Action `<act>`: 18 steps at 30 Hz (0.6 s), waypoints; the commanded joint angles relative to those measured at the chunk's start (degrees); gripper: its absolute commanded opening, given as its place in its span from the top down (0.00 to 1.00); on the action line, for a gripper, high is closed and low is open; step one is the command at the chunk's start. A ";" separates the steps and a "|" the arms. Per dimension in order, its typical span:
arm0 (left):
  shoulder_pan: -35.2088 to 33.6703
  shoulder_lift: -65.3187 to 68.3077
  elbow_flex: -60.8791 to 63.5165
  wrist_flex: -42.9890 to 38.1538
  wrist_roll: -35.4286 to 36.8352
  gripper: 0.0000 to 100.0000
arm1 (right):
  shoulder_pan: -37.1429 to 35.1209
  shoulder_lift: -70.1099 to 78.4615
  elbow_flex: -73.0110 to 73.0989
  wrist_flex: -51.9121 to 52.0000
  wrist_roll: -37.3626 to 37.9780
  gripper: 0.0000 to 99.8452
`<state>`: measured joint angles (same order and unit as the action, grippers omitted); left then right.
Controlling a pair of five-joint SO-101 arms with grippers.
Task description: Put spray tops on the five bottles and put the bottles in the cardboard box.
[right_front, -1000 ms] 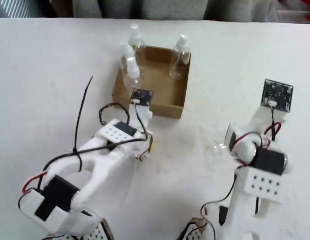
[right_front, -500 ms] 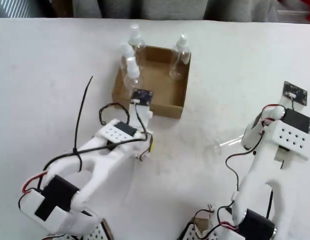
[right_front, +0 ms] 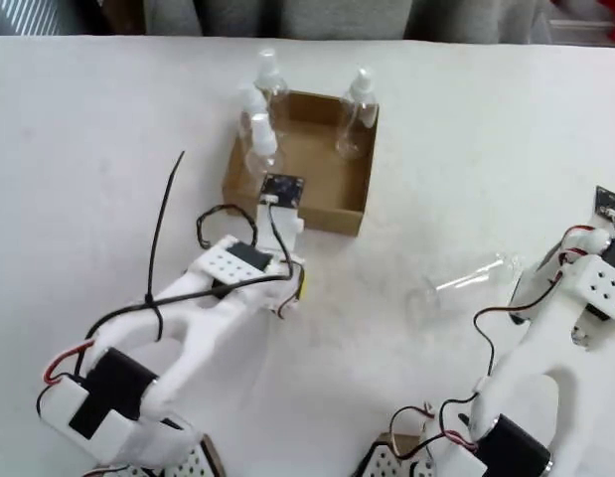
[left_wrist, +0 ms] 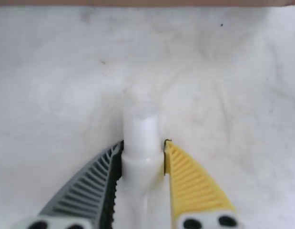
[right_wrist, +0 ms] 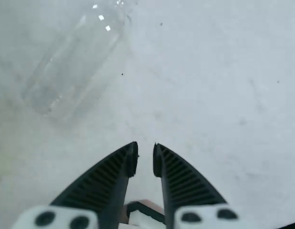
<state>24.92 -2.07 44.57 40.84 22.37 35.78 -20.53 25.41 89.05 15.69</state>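
- Now the left arm (right_front: 198, 298) lies stretched over the table (right_front: 88, 119) from the near left corner. Its tip is just beside the near wall of the cardboard box (right_front: 332, 214).
- Up close, the left wrist view shows the left pincer (left_wrist: 142, 145) squeezed tight on a white spray top (left_wrist: 141, 121). One grey finger and one yellow finger press on its two sides, and the table is under it.
- The right arm (right_front: 545, 348) is bent off to the far right side of the table, well apart from the box.
- The right wrist view shows the right pincer (right_wrist: 144, 155) pointing down at the table. Its two black fingers are almost together, with a thin gap between them and nothing in it.
- A clear bottle (right_wrist: 73, 62) lies on its side on the table, near the right pincer but not touching it.
- From up high, that bottle lies between the box and the right arm.
- The high view also shows four bottles (right_front: 259, 139) with white spray tops standing up at the box. Three are close together at its left side and one is at its far right corner.
- I cannot tell if the farthest bottle on the left is inside the box or just behind it.
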 commanded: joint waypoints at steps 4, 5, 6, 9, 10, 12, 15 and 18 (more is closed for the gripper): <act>0.48 -3.03 0.26 -0.70 -0.53 0.98 | 1.54 -1.19 0.97 1.89 6.15 0.96; 0.48 -3.03 0.26 -0.70 -0.53 0.98 | 1.19 -1.10 1.67 1.71 6.15 0.96; 0.48 -3.03 0.26 -0.70 -0.53 0.98 | 1.10 -0.66 2.37 1.71 6.07 0.96; 0.31 -3.03 0.35 -0.62 -0.53 0.98 | 1.19 -1.19 5.63 -0.84 4.84 0.96; 0.31 -3.03 0.62 -0.62 -0.53 0.98 | 1.63 -1.19 6.59 -2.15 3.25 0.96; 0.40 -3.47 1.32 -0.62 -0.53 0.98 | 2.07 -1.10 8.09 -4.35 0.44 0.96; 0.40 -3.47 1.32 -0.62 -0.53 0.98 | 2.24 -1.19 8.35 -5.49 -4.40 0.96; 0.66 -3.47 1.32 -0.97 -0.53 0.98 | 2.15 -1.19 8.35 -5.49 -11.08 0.96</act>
<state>24.92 -2.77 46.07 40.84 22.37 37.54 -20.53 34.11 84.22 10.07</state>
